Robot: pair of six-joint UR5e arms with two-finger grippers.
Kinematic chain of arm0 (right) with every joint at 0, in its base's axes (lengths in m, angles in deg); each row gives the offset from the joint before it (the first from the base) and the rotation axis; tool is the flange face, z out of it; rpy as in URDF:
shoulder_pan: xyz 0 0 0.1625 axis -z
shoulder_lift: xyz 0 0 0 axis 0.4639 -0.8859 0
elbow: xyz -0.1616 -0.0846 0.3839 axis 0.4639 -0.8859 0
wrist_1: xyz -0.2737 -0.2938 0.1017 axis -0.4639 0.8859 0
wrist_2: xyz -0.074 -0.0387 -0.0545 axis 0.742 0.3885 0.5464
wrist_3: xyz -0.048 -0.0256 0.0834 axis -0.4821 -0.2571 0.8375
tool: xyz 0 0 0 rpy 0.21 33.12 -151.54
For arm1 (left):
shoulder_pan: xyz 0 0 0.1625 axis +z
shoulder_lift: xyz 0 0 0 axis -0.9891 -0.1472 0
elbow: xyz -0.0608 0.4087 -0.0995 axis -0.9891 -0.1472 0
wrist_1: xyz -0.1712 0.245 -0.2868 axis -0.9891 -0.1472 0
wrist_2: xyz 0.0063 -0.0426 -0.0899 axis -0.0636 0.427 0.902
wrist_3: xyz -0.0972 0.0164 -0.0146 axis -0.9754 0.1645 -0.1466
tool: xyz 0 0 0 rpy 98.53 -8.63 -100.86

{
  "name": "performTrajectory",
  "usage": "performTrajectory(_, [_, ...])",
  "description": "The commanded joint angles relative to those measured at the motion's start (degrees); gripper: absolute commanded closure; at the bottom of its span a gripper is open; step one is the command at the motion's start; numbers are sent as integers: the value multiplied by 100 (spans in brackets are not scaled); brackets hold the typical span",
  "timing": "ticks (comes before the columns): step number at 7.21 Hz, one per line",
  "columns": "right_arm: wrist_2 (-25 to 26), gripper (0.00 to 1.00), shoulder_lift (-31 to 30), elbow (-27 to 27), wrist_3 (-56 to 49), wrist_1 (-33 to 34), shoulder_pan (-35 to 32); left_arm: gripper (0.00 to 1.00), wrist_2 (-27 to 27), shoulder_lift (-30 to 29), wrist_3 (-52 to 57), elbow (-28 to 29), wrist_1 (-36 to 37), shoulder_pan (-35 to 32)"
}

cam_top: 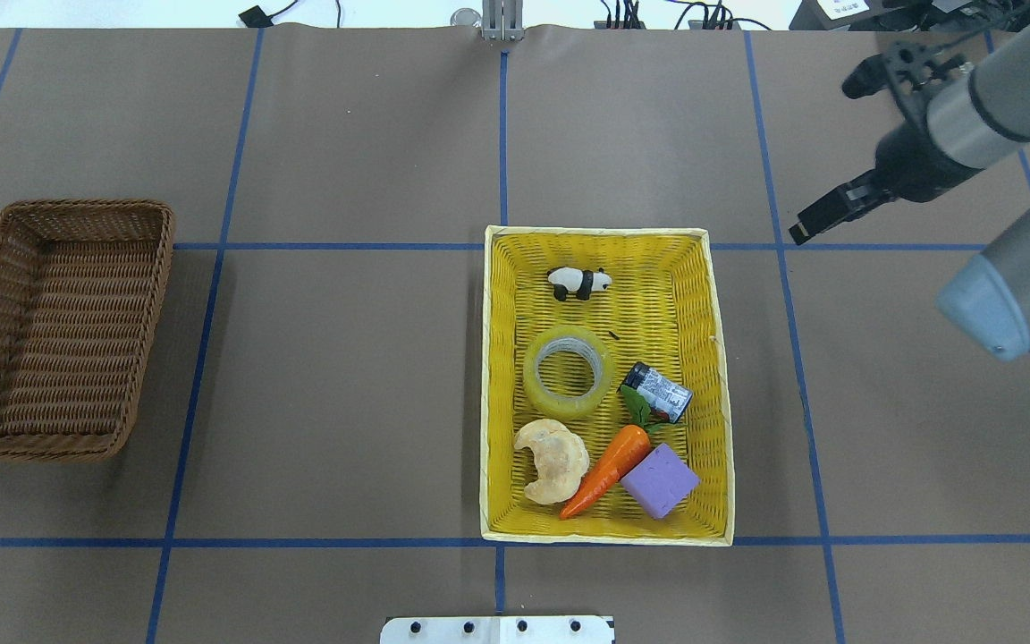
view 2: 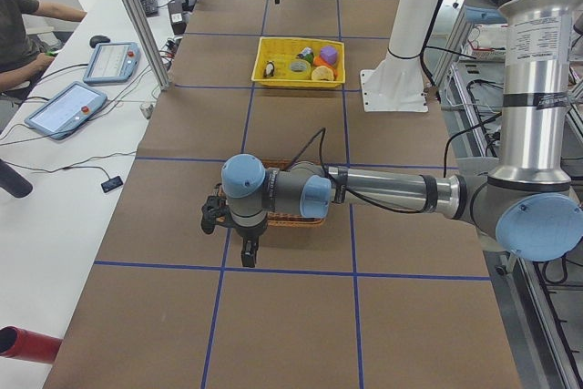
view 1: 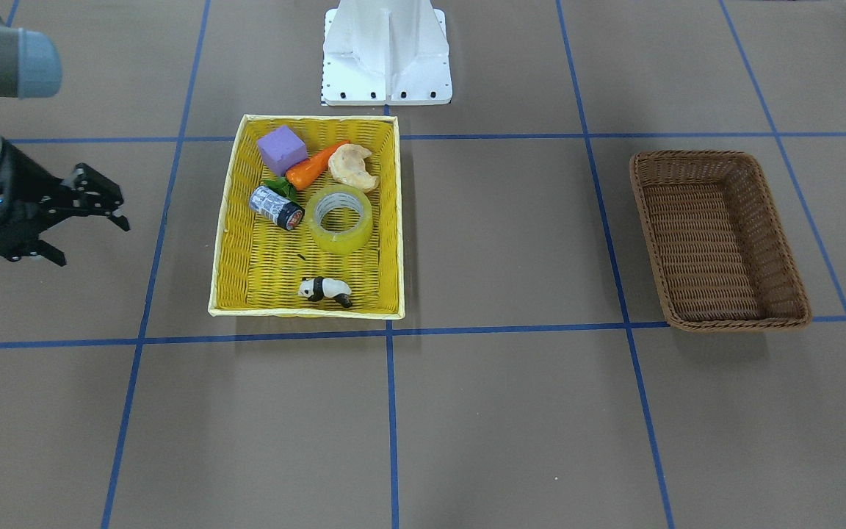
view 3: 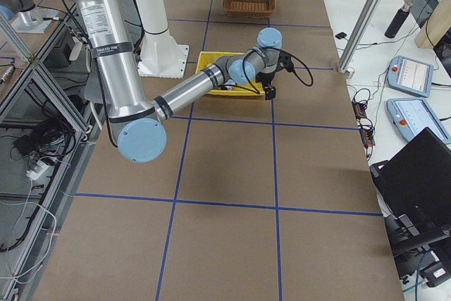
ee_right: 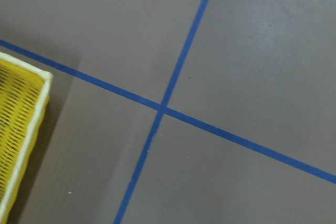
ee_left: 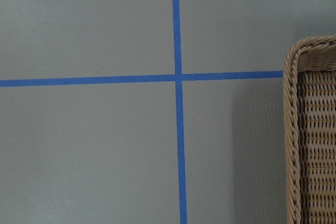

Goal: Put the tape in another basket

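The tape [view 1: 342, 241], a yellowish translucent roll, lies flat in the middle of the yellow basket [view 1: 269, 257]; it also shows in the overhead view [cam_top: 569, 407]. The dark brown wicker basket [view 1: 717, 242] stands empty far along the table [cam_top: 59, 331]. My right gripper [view 1: 89, 239] [cam_top: 828, 156] is open and empty above the table beside the yellow basket, away from the tape. My left gripper [view 2: 232, 239] hovers next to the brown basket's rim [ee_left: 310, 129]. I cannot tell whether it is open or shut.
The yellow basket also holds a purple cube [view 1: 282, 147], a toy carrot [view 1: 313, 165], a pastry [view 1: 353, 165], a black-and-white cylinder [view 1: 276, 206] and a panda figure [view 1: 325, 289]. A white stand is behind it.
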Motion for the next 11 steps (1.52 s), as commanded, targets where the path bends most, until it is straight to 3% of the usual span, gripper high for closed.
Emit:
performTrajectory(1, [629, 0, 632, 30, 484, 212, 1009, 2, 9, 8, -14, -3, 12, -2])
performTrajectory(4, [1445, 0, 1080, -284, 882, 273, 2022, 2, 9, 8, -23, 32, 20, 6])
performTrajectory(11, [1501, 0, 1441, -1023, 1234, 168, 2314, 2, 220, 8, -23, 225, 12, 15])
